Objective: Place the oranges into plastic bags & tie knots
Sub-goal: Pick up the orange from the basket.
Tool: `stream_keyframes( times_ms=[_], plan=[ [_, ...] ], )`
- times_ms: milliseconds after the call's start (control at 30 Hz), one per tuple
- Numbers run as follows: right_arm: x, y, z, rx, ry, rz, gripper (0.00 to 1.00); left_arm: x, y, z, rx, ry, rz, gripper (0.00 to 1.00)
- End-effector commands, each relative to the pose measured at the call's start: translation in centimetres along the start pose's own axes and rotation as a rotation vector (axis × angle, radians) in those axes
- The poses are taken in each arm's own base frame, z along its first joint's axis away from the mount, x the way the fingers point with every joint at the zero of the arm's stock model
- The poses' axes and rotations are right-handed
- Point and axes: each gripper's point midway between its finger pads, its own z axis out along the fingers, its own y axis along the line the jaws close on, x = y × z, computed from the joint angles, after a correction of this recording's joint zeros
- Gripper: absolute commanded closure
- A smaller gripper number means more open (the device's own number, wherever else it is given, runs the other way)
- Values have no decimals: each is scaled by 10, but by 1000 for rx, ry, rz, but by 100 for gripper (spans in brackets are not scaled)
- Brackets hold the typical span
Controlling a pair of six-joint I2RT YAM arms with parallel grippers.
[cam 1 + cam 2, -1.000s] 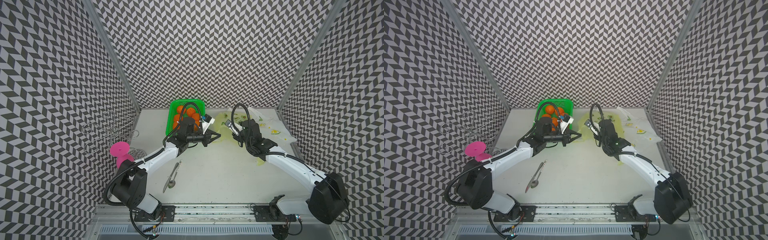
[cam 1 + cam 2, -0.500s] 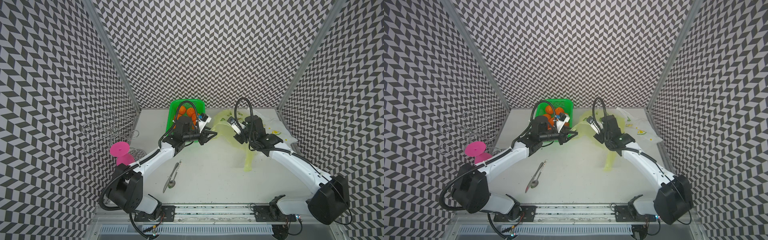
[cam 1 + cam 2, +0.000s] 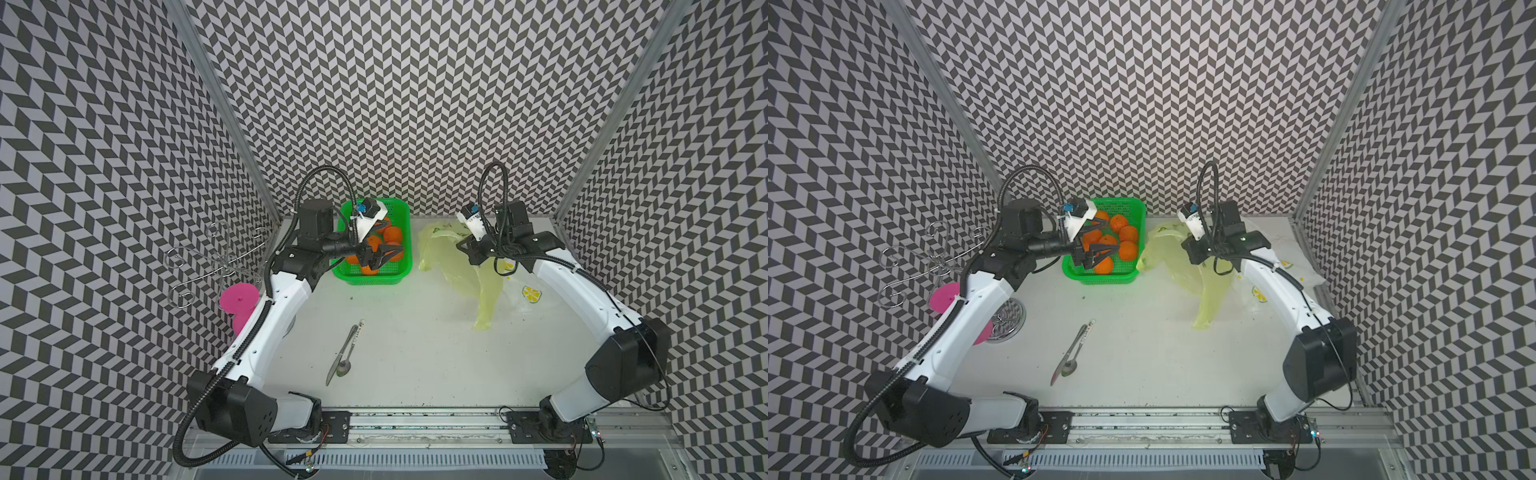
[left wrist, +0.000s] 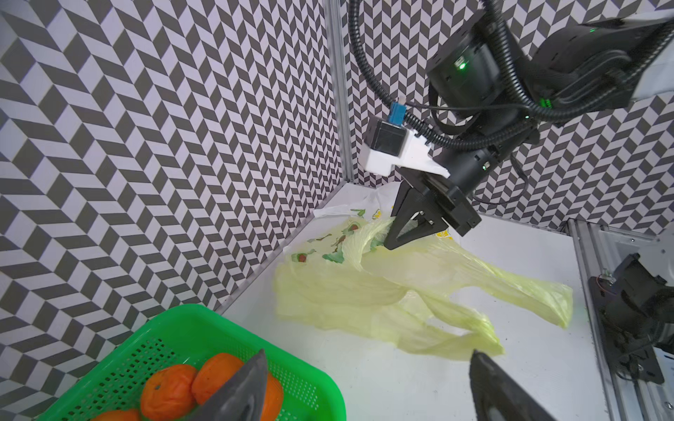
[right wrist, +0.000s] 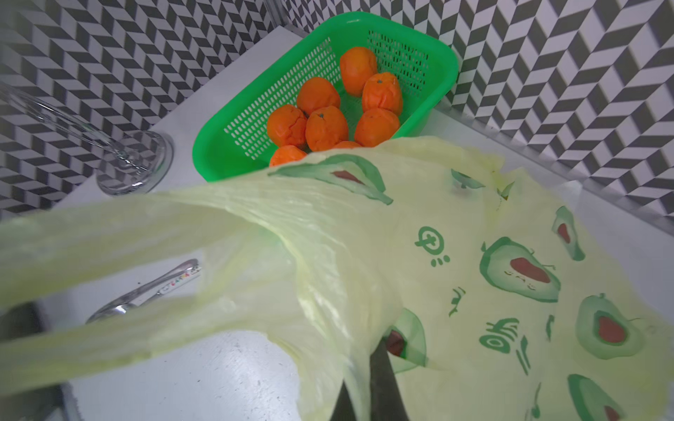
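- Left gripper (image 3: 388,255) raised over the basket (image 3: 374,278), jaws wide apart, nothing between them
- In the left wrist view, one finger (image 4: 248,386) across the fruit, its twin out past the basket rim (image 4: 226,320) over bare table (image 4: 401,393)
- Oranges (image 5: 324,127) heaped together in the green basket by the rear wall; eight countable in the right wrist view, two partly hidden behind bag film
- Right gripper (image 3: 465,249) pinched together on a fold of the yellow-green bag (image 3: 486,291), close to its mouth
- Clamped fingers (image 5: 379,382) with film gathered between them, plain in the right wrist view
- Yellow-green bag just right of the basket, upper part lifted by that grip, the remainder draped on the table; avocado print on the film
- Two handle strips trailing loose toward the front, not yet knotted
- White bag (image 3: 531,294) flat on the table under the right arm, lemon print showing, partly beneath the yellow-green bag
- Cutlery (image 3: 344,353) mid-table, well apart from both bags
- Wire rack (image 3: 216,266) and pink disc (image 3: 239,297) by the left wall
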Motion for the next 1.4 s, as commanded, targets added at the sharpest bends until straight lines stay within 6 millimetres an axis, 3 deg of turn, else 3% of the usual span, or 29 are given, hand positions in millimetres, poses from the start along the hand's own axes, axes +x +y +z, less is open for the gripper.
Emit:
stream_keyframes(
  times_ms=[0, 100, 167, 267, 467, 633, 867, 1167, 1367],
  plan=[
    [-6, 8, -3, -114, -50, 72, 100, 30, 15, -6, -34, 62, -71, 12],
    [-8, 13, -4, -161, -70, 84, 100, 74, 66, -1, -250, 170, -154, 15],
    [-11, 19, -8, -198, -77, 89, 100, 108, 89, 6, -335, 266, -176, 16],
    [-17, 29, -14, -246, -96, 97, 100, 150, 109, 21, -370, 372, -206, 16],
    [-34, 33, -30, -239, -137, 101, 100, 200, 128, 54, -350, 514, -227, 16],
    [-40, 29, -40, -187, -170, 89, 100, 222, 130, 86, -304, 553, -216, 17],
    [-33, 23, -40, -157, -168, 95, 100, 248, 145, 135, -281, 599, -222, 17],
    [-27, 19, -37, -137, -156, 104, 100, 278, 155, 167, -268, 642, -229, 18],
    [-23, 18, -34, -141, -144, 116, 100, 277, 152, 174, -232, 620, -242, 36]
  ],
)
